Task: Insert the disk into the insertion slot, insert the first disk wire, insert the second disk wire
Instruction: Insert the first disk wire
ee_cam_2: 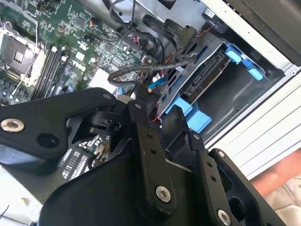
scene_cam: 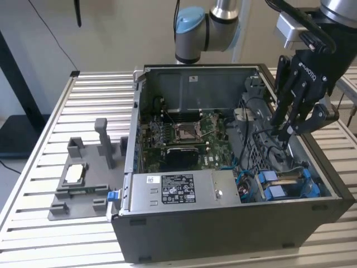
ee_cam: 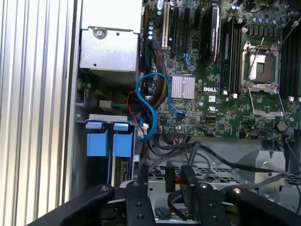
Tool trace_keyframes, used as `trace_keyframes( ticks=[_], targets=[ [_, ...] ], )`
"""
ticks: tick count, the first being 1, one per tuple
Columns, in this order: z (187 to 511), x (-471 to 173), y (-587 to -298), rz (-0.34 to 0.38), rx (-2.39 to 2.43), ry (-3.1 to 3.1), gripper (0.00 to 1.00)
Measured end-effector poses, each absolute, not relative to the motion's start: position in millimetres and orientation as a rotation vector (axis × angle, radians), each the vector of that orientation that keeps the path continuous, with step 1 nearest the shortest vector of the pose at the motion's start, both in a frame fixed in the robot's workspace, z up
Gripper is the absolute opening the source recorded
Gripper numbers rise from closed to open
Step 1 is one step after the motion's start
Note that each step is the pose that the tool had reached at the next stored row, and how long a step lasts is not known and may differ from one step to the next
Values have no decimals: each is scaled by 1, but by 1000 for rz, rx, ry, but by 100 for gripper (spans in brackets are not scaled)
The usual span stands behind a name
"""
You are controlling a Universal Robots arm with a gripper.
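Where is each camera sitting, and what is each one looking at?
Exterior view: off the arm, looking down into the open computer case on the slatted table; shows the arm and claw.
First wrist view: rides near the wrist, looking past the claw at the motherboard and insertion slot.
Second wrist view: also near the wrist, looking past the claw toward the insertion slot.
All three share the claw, motherboard and insertion slot.
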State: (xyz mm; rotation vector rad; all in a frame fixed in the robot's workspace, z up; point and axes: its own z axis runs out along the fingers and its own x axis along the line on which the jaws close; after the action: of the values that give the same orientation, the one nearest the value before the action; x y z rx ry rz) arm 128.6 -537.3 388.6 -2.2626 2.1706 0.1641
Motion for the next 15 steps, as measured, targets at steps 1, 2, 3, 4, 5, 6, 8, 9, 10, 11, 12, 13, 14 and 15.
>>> trace_keyframes(
  ticks=[1, 2, 3, 4, 5, 6, 8, 9, 10, 11, 12, 13, 14, 15],
  targets=[
    [388, 129, -537, 165, -2265, 2166, 41],
    [388, 129, -537, 166, -2266, 2163, 41],
    [388, 129, -537, 166, -2267, 2162, 41],
    [388, 129, -537, 166, -2267, 2162, 41],
    [388, 129, -537, 167, -2267, 2162, 41],
    [388, 129, -537, 166, -2267, 2162, 41],
    [388, 129, -537, 166, -2267, 2162, 41],
    [388, 129, -537, 167, -2267, 2162, 41],
    [388, 129, -537, 167, -2267, 2162, 41],
    [388, 129, -537, 166, -2267, 2162, 39],
    [388, 129, -537, 167, -2267, 2162, 32],
    [388, 129, -537, 167, -2267, 2162, 32],
    [388, 129, -537, 167, -2267, 2162, 25],
    [388, 129, -537, 167, -2267, 2162, 25]
  ],
)
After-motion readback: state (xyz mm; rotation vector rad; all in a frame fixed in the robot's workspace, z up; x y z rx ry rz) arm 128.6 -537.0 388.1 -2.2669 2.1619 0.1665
